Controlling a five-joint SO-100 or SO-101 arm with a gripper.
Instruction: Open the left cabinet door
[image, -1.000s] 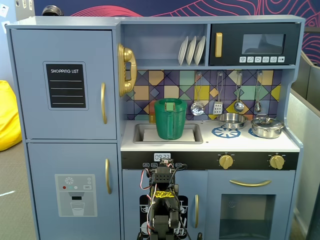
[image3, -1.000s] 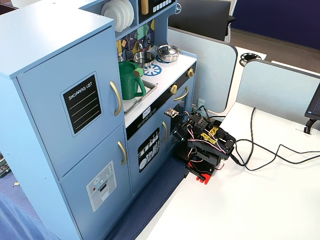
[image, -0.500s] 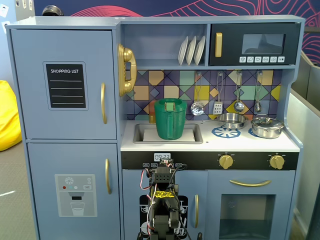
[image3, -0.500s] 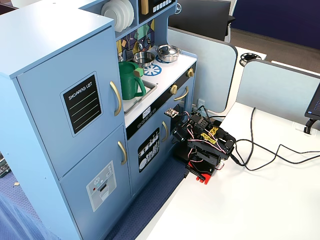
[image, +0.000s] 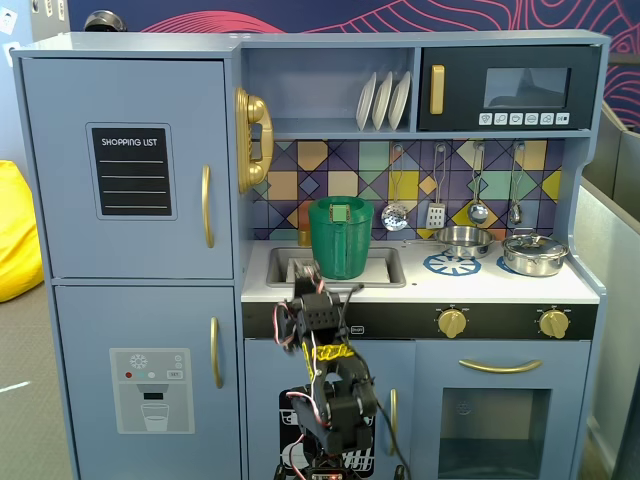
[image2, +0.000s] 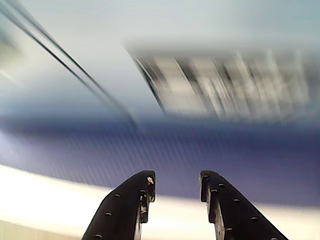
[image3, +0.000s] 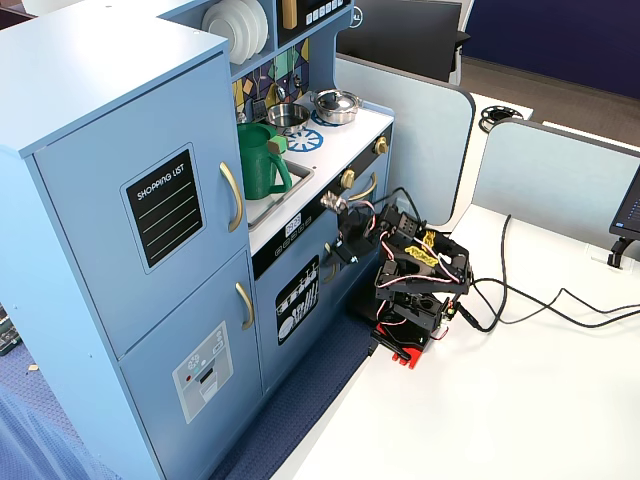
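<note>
Your arm has risen; fingers (image2: 176, 186) part open, empty. Grip the left cabinet door (image: 128, 168) by its stiff gold handle (image: 207, 206), upper left.

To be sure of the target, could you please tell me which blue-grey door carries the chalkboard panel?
The upper left cabinet door, marked "SHOPPING LIST"; the door below shows a dispenser graphic instead.

Open air fronts the left cabinet door (image: 128, 168); only its gold handle (image: 207, 206) protrudes there.

left cabinet door (image: 130, 168) closed, green pitcher (image: 341, 237) in sink (image: 285, 270)
</note>
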